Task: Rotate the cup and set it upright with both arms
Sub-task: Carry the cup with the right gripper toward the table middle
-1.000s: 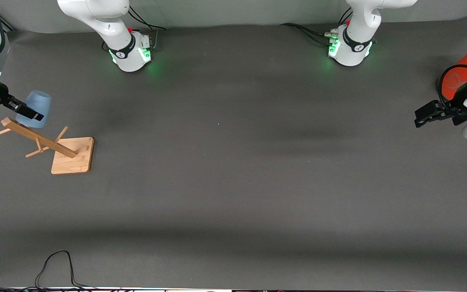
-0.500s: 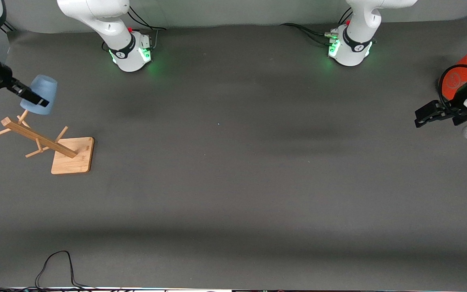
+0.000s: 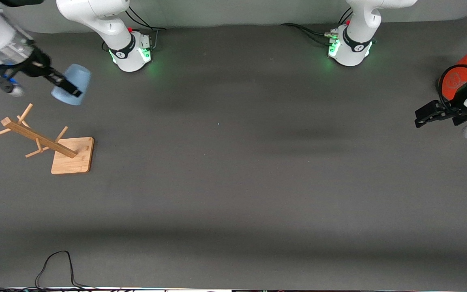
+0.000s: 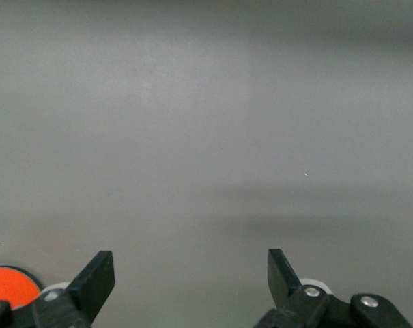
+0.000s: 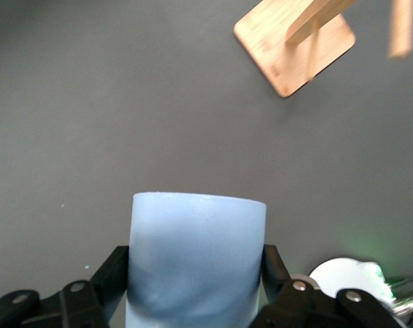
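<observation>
- My right gripper [image 3: 68, 88] clamps the pale-blue cup [image 3: 72, 84], tilted in the air over the table [image 3: 233, 182] near the wooden cup rack [image 3: 43, 142].
- My left gripper [image 3: 427, 114] waits with fingers spread wide beside the orange can [image 3: 462, 73].

1. The cup [image 3: 71, 84] is a small pale-blue tapered tumbler, matte, with no handle.
2. It is up in the air, clamped across its wall between the right gripper's [image 3: 68, 88] fingers (one finger on each side, as the right wrist view shows).
3. It is tilted, with its wider end lower in the front view.
4. It hangs over the table toward the right arm's end.
</observation>
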Available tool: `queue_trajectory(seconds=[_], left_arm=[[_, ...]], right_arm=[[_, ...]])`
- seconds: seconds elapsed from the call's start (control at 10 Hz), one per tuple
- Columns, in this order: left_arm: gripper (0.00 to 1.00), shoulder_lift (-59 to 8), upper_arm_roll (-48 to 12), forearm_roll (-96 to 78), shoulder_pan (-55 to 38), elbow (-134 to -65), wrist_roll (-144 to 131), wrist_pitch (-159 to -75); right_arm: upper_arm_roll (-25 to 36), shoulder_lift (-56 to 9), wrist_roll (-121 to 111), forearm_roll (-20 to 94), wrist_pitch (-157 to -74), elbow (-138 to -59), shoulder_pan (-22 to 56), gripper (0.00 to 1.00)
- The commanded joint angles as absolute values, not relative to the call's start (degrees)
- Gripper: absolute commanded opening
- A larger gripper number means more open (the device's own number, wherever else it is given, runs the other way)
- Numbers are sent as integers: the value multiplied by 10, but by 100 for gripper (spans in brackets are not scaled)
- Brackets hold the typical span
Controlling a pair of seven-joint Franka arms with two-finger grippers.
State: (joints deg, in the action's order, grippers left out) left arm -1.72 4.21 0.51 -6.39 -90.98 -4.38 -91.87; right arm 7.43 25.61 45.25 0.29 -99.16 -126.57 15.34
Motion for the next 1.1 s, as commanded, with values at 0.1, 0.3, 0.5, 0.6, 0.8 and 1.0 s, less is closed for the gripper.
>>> queue_trajectory(seconds=[0.1, 0.3, 0.5, 0.6, 0.8, 1.0], left_arm=[[100, -18, 42, 11, -60, -902, -37, -913], [100, -21, 42, 9, -55, -903, -37, -915], [100, -26, 41, 2, -33, -902, -37, -918], [100, -30, 42, 2, -32, -902, -37, -918], [100, -39, 41, -1, -12, -902, -38, -919], [100, -47, 41, -12, 5, -902, -38, -919]], right_arm=[[78, 220, 616, 14, -1037, -1246, 297, 66], [79, 150, 738, 13, -1075, -1205, 395, 65], [78, 72, 810, 13, -1094, -1142, 440, 65], [78, 20, 854, 13, -1094, -1091, 462, 64], [78, -94, 951, 13, -1094, -981, 510, 62], [79, -201, 1052, 11, -1094, -879, 541, 62]])
